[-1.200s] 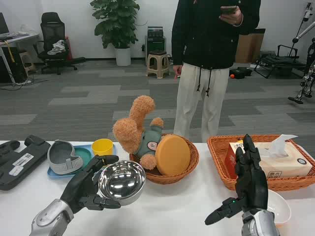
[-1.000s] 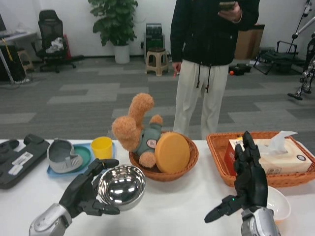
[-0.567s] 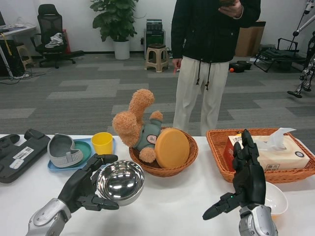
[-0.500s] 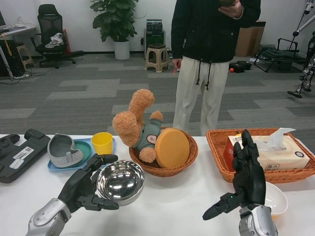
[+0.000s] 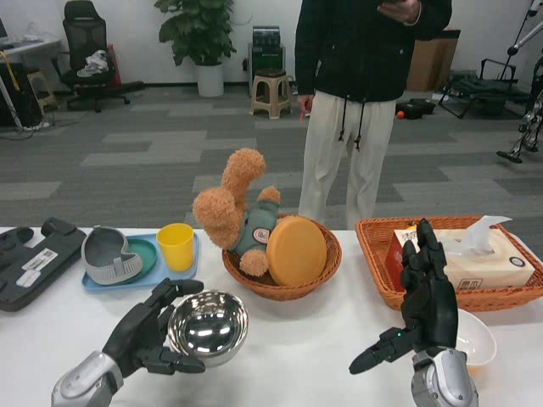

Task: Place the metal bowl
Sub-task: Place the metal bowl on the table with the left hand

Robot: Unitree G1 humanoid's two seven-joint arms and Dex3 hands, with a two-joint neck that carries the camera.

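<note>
Head view is showing the left hand (image 5: 146,337) gripping the metal bowl (image 5: 207,327) by its rim at 9 o'clock, over the white table (image 5: 297,348), its round mouth tilting up toward the camera. At 3 o'clock, the right hand (image 5: 422,309) is standing upright, fingers spread, holding nothing.

The left robot hand (image 5: 146,339), gripping the metal bowl (image 5: 208,326), has sunk slightly toward the lower left of the frame, so the bowl now sits lower against the table (image 5: 288,356) and farther below the round wicker basket (image 5: 284,284) than before. The whole view has also dipped a little, which is the camera's own shift.
</note>
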